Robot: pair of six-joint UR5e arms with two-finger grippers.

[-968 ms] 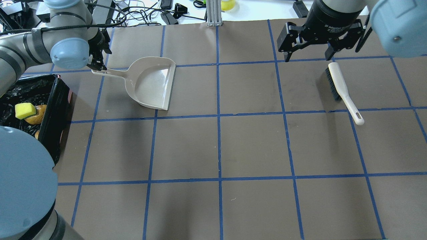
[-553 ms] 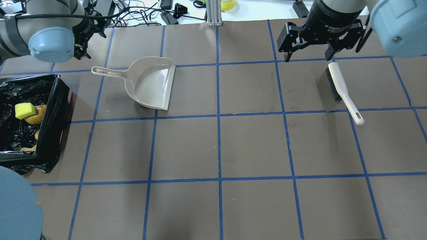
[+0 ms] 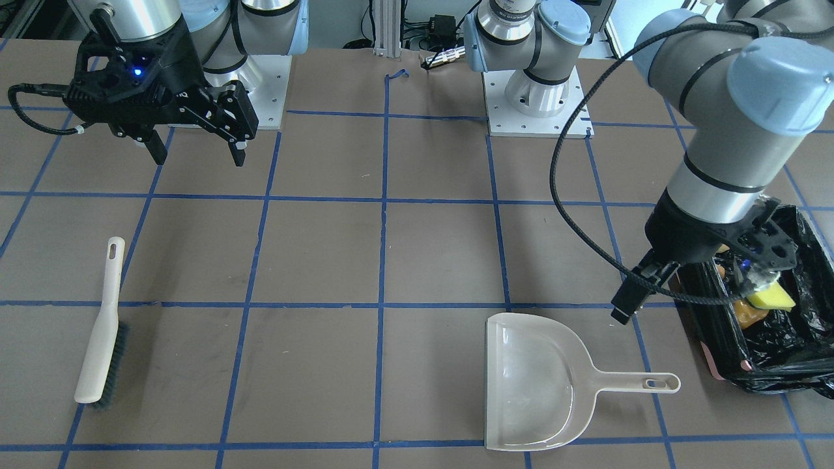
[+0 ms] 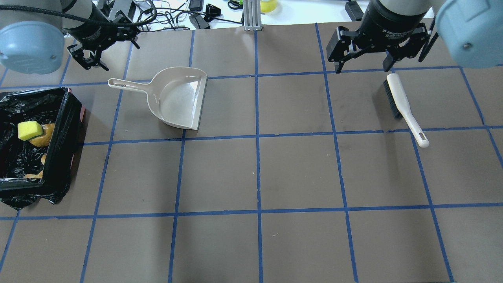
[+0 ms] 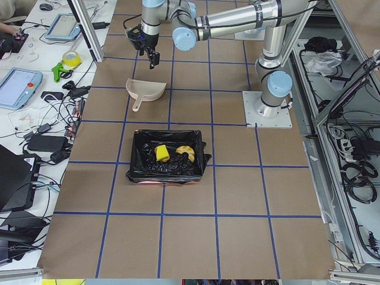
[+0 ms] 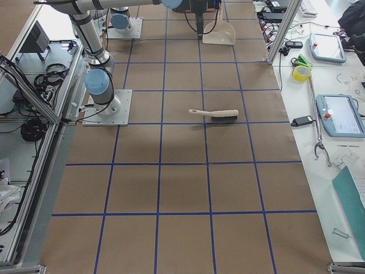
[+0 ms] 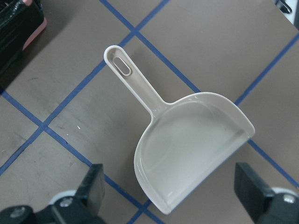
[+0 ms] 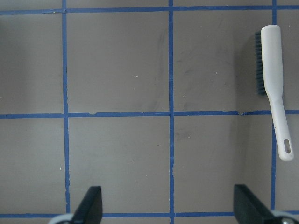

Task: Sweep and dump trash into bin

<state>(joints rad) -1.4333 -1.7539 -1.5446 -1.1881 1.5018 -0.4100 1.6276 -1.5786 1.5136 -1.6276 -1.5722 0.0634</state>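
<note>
The bin [image 4: 63,125], a box lined with a black bag, stands at the table's left edge. In it lie the yellow sponge wedge [image 4: 29,130] and the amber blob [image 4: 44,137]; I cannot make out the cream crescent. The bin also shows in the front view [image 3: 710,326], with the wedge [image 3: 772,298] inside. My left gripper [image 4: 92,63] is open and empty, raised behind the beige dustpan's [image 4: 178,98] handle; its wrist view shows the gripper [image 7: 170,196] above the dustpan [image 7: 191,144]. My right gripper [image 4: 362,65] is open and empty, just behind the brush [image 4: 399,98].
The dustpan [image 3: 534,391] lies flat and empty, its handle towards the bin. The white brush [image 3: 101,332] lies flat at the right side and also shows in the right wrist view [image 8: 273,79]. Cables and gear lie beyond the far table edge [image 4: 165,19].
My left gripper has come off the end of the dustpan handle and moved up and slightly back. The dustpan, the brush and the right arm have not moved.
</note>
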